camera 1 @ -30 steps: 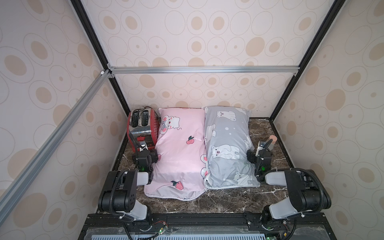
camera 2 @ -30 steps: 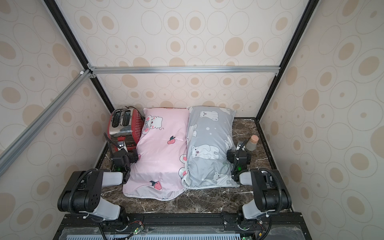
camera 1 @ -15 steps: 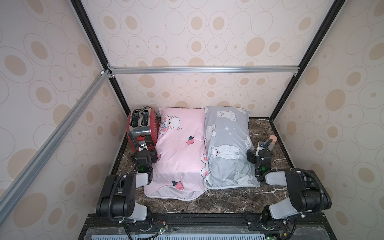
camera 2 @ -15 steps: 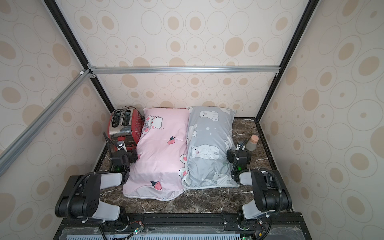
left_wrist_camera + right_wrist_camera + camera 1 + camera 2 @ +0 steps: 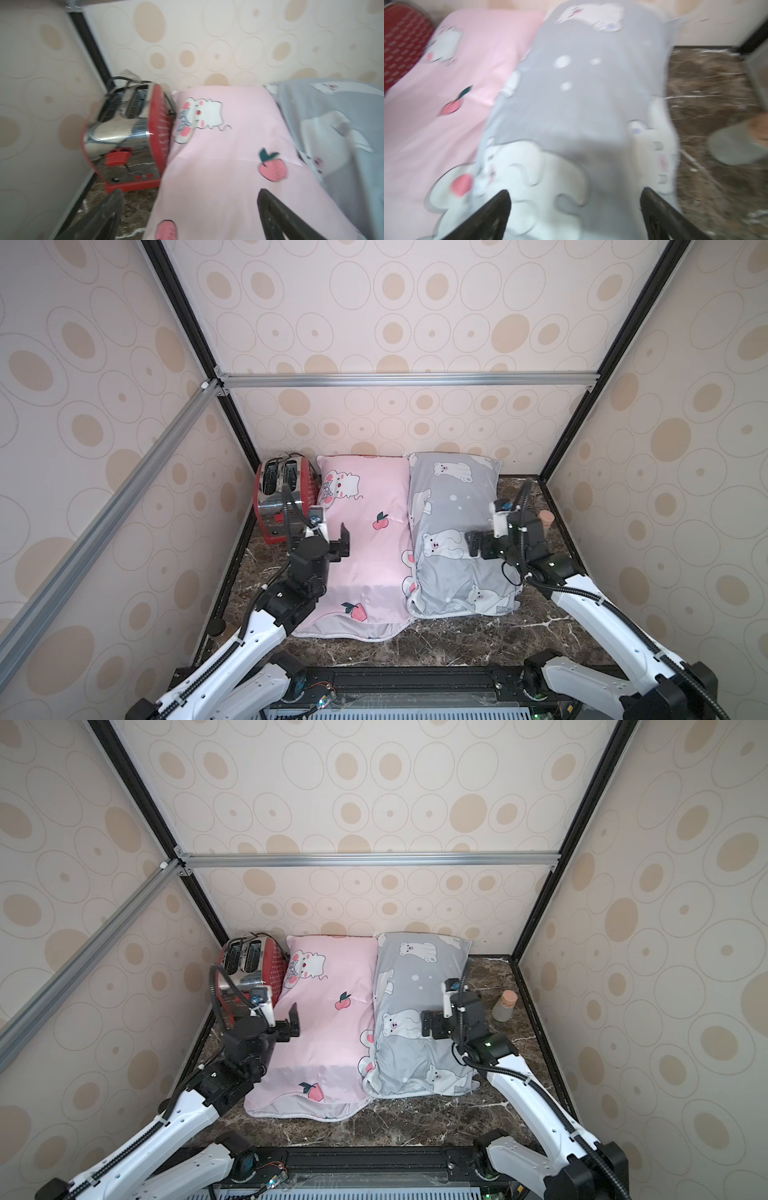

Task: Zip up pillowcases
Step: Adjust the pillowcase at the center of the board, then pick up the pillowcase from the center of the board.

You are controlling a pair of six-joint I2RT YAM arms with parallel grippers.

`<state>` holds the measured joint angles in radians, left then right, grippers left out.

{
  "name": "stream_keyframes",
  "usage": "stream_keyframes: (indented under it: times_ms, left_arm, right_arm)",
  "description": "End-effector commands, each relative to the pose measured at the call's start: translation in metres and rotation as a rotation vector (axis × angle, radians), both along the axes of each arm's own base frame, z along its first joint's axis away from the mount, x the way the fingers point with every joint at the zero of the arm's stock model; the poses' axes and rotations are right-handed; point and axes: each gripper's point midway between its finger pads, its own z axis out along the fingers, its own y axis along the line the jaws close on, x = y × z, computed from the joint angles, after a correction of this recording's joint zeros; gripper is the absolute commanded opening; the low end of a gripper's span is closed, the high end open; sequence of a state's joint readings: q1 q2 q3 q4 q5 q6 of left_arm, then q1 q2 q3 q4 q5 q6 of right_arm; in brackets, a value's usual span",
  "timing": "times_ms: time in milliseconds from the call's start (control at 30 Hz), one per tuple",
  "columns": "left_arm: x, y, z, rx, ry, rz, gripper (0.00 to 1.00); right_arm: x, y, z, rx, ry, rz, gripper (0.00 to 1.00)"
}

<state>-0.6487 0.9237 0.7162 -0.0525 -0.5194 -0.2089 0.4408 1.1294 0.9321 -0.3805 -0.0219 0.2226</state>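
Two pillowcases lie side by side, lengthwise, on the dark marble table (image 5: 440, 649). The pink pillowcase (image 5: 374, 556) (image 5: 332, 1040) (image 5: 232, 170) is on the left, its near end flat and slack. The grey pillowcase (image 5: 453, 497) (image 5: 411, 977) (image 5: 581, 99) with white bears is on the right. My left gripper (image 5: 337, 545) (image 5: 291, 1026) (image 5: 188, 197) hovers open over the pink one's left edge. Open as well, my right gripper (image 5: 473, 545) (image 5: 428, 1025) (image 5: 574, 195) hangs above the grey one's right half. Neither holds anything. No zipper can be made out.
A red and chrome toaster (image 5: 282, 489) (image 5: 249, 961) (image 5: 128, 128) stands in the back left corner against the pink pillowcase. A small grey bottle with a cork (image 5: 545, 521) (image 5: 505, 1006) (image 5: 737, 145) stands near the right wall. Patterned walls enclose three sides.
Both arms have lifted from low beside the pillowcases and swung inward, so each open gripper now hangs over a pillowcase. The pillowcases have not moved.
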Motion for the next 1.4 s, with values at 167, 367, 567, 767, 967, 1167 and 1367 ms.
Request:
stream_keyframes:
  times_ms: [167, 367, 567, 767, 967, 1167, 1367]
  left_arm:
    - [-0.01, -0.057, -0.123, -0.118, 0.355, -0.057, 0.95]
    - [0.001, -0.035, -0.173, 0.005, 0.453, 0.042, 0.92]
    - [0.024, -0.01, -0.204, -0.008, 0.487, 0.127, 0.88]
    - [0.043, 0.003, -0.206, -0.035, 0.521, 0.14, 0.84]
    - [0.048, -0.007, -0.193, -0.14, 0.522, 0.087, 0.77]
    - [0.046, -0.003, -0.196, -0.133, 0.552, 0.098, 0.72]
    - [0.044, 0.002, -0.202, -0.175, 0.56, 0.108, 0.67]
  right_arm:
    - [-0.045, 0.146, -0.041, 0.095, 0.371, 0.387, 0.96]
    - [-0.057, 0.135, -0.111, 0.034, 0.491, 0.373, 0.77]
    - [-0.073, 0.047, -0.155, -0.102, 0.622, 0.186, 0.69]
    - [-0.1, 0.006, -0.132, -0.12, 0.605, 0.122, 0.77]
    - [-0.109, 0.079, -0.098, 0.121, 0.556, 0.368, 0.8]
    - [-0.094, 0.15, -0.111, 0.225, 0.576, 0.514, 0.67]
    - [-0.069, 0.19, -0.132, 0.312, 0.545, 0.523, 0.78]
